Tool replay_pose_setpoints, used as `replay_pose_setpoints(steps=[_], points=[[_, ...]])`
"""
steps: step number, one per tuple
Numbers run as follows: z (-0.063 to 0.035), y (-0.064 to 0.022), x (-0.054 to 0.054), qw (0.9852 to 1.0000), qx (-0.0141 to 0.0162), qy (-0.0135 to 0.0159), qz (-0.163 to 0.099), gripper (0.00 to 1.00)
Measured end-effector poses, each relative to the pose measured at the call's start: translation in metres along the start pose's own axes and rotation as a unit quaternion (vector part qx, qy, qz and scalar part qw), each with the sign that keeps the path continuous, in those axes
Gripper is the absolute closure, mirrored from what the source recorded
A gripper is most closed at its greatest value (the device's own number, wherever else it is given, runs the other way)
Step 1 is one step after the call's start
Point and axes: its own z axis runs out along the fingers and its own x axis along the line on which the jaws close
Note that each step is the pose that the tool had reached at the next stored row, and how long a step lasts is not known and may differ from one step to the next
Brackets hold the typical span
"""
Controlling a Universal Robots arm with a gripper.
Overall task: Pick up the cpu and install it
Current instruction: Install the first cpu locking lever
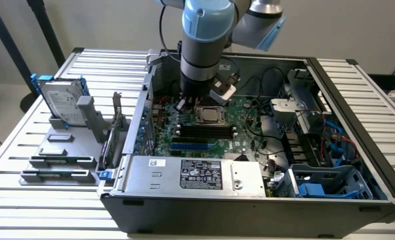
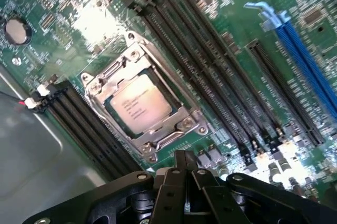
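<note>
A: Start near. What's at the front of the open computer case [image 1: 251, 200]?

B: The power supply [image 1: 197, 174] with its label, lying flat along the front wall. Behind it the green motherboard [image 1: 241, 117], with black memory slots [image 1: 204, 131] running across it.

A: And the arm?

B: The arm [image 1: 204, 45] comes straight down into the case, wrist vertical. Its jaws [image 2: 185, 179] are closed together with nothing between them (the wrist view shows the black fingers [image 2: 174, 190] meeting), and they hang just beside the socket [image 2: 142, 105], not touching it.

A: Where's the cpu?

B: The cpu [image 2: 139, 105] sits flat inside the socket's metal frame, silver top up; in the exterior view it lies just past the memory slots [image 1: 209, 115].

A: The surface?

B: A white slatted surface [image 1: 24, 150] carries the case. Toward the exterior view's left stands a grey holder [image 1: 61, 167] with a hard drive [image 1: 63, 102] upright in a blue frame. Behind is a pale wall [image 1: 97, 25].
</note>
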Motion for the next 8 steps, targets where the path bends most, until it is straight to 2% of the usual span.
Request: replay_pose_setpoints(steps=[4, 8], points=[[0.0013, -0.0040, 0.0047, 1.0000, 0.0036, -0.0038, -0.008, 0.89], [0.0015, -0.0074, 0.0083, 0.9997, 0.0055, -0.0100, -0.021, 0.89]])
